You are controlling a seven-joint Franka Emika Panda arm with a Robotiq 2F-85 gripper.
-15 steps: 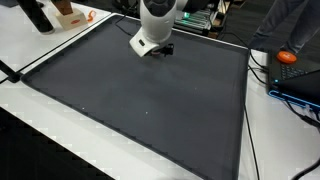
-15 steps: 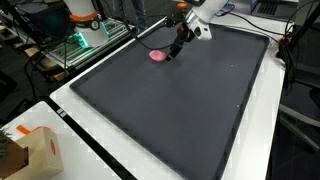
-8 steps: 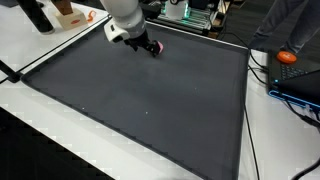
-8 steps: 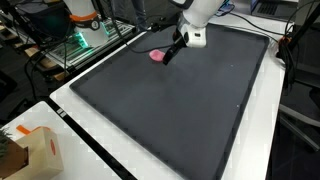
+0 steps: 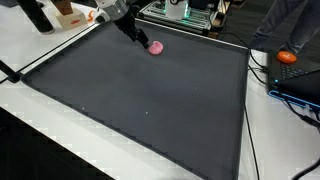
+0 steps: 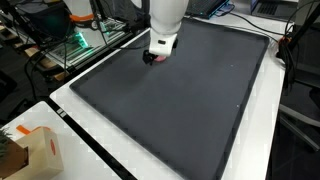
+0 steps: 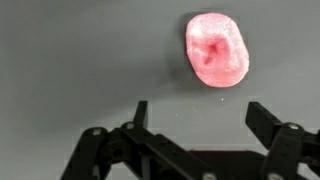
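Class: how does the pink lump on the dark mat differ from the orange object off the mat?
The pink lump is pale pink; the orange object is bright orange. The pink lump lies on the dark mat; the orange object sits off it, at the side. The open gripper hangs close to the pink lump, far from the orange object. Both are small and rounded.

Dark mat (image 5: pixel 150 100) — white table (image 5: pixel 40 150)
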